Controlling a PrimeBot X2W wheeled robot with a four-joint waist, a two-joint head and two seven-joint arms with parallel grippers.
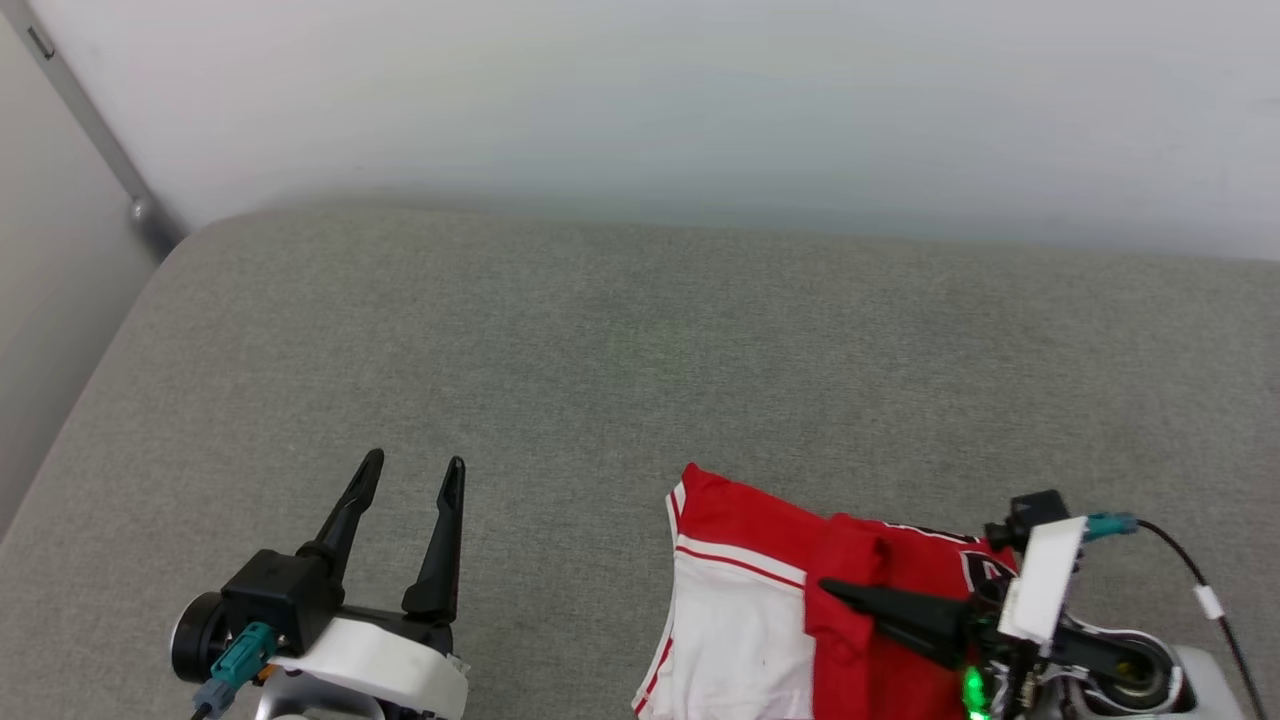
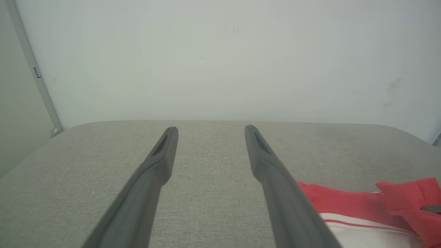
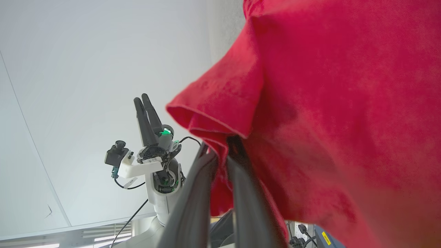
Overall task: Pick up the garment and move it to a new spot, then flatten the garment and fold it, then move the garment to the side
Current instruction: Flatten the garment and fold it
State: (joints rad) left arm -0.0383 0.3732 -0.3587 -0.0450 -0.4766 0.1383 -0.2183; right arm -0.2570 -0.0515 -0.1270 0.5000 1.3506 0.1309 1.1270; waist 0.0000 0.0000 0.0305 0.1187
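the right gripper (image 1: 838, 592) has its fingers shut tight on a fold of the red and white garment (image 1: 745, 600). the garment lies on the grey worktop (image 1: 600, 350), on the robot's right side. the left gripper (image 1: 412, 470) is well apart from it, with its fingers spread open.

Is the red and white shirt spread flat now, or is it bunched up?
Bunched up. The garment lies in uneven folds on the grey surface, and the right gripper is shut on a gathered fold of its red cloth.
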